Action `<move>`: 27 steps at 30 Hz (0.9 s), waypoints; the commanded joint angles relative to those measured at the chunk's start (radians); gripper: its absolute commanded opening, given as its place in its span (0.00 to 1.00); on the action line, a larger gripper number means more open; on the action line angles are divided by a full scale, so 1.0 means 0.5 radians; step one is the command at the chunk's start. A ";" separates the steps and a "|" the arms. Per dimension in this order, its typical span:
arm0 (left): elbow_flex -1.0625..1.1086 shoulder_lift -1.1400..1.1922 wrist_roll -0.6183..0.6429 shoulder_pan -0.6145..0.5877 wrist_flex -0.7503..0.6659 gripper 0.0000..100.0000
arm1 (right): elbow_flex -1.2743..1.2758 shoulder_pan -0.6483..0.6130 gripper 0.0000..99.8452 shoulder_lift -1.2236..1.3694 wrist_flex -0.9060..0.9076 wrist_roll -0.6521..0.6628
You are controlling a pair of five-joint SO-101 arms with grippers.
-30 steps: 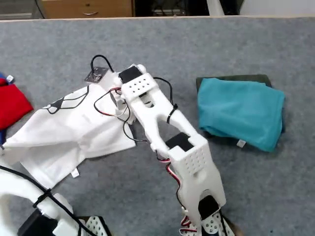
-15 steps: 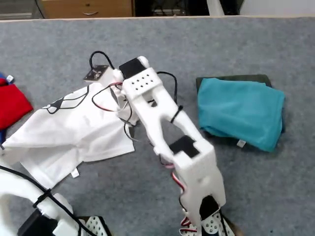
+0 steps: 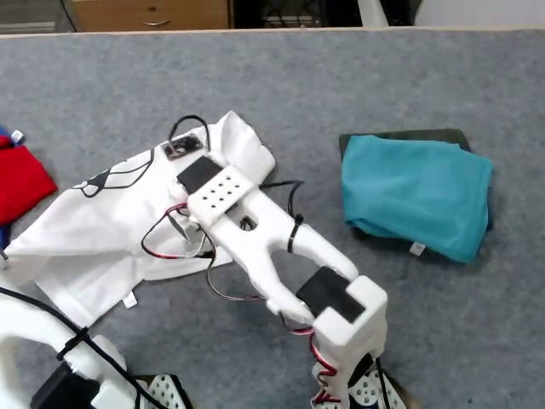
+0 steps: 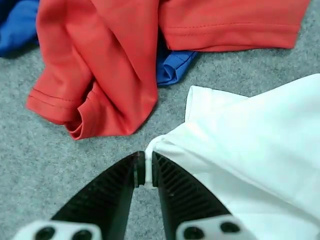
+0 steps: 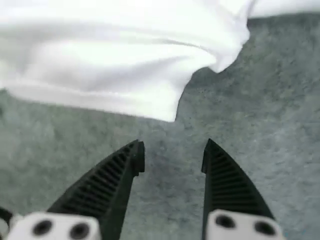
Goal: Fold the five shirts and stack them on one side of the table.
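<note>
- Change over the last second: right arm (image 3: 255, 230) has drawn back from the far corner of the white shirt (image 3: 119, 221) and swung toward the near edge. Its wrist now sits over the shirt's near-right edge. The far corner it covered now lies bare and rumpled.
- Right pincer (image 5: 173, 147): jaws apart, holding nothing, low over bare surface (image 3: 341, 85) just beside the shirt's hem.
- Left pincer (image 4: 148, 160): jaws closed on a corner of the white shirt, pinning it near the surface.
- Progress, as judged: the teal shirt (image 3: 413, 192) lies folded on a dark shirt (image 3: 400, 136) at the right side, so two of five look done.
- White shirt is the one in hand. It is spread on the left half but creased, with no clean fold yet.
- Red shirt (image 3: 21, 183) and blue shirt (image 4: 172, 70) lie crumpled together at the left edge, near the held corner. Both are left to do.
- Pose: right arm is elbow-bent, forearm angled left and away from its base, wrist tipped down at the shirt.
</note>
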 commanded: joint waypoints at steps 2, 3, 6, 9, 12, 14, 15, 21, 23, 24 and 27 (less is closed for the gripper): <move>-0.008 -0.058 -0.009 -0.002 -0.025 0.03 | -0.005 -0.031 0.21 0.161 -0.074 -0.187; -0.008 -0.058 -0.009 0.005 -0.025 0.03 | -0.023 -0.034 0.21 0.210 -0.086 -0.215; -0.008 -0.058 -0.009 0.008 -0.025 0.03 | -0.091 -0.037 0.21 0.330 -0.074 -0.255; -0.008 -0.058 -0.009 0.008 -0.025 0.03 | -0.161 -0.037 0.20 0.425 -0.055 -0.255; -0.008 -0.058 -0.009 0.008 -0.025 0.03 | -0.219 -0.037 0.20 0.471 -0.046 -0.255; -0.008 -0.058 -0.009 0.008 -0.025 0.03 | -0.259 -0.040 0.20 0.471 0.012 -0.242; -0.008 -0.058 -0.009 0.008 -0.025 0.03 | -0.293 -0.040 0.20 0.471 0.068 -0.236; -0.008 -0.061 -0.009 0.008 -0.025 0.03 | -0.554 -0.040 0.20 0.471 0.371 -0.129; -0.008 -0.061 -0.009 0.008 -0.025 0.03 | -0.624 -0.040 0.20 0.471 0.405 -0.132; -0.008 -0.061 -0.009 0.008 -0.025 0.03 | -0.643 -0.040 0.20 0.474 0.402 -0.135; -0.008 -0.061 -0.009 0.008 -0.025 0.03 | -0.637 -0.043 0.20 0.486 0.307 -0.135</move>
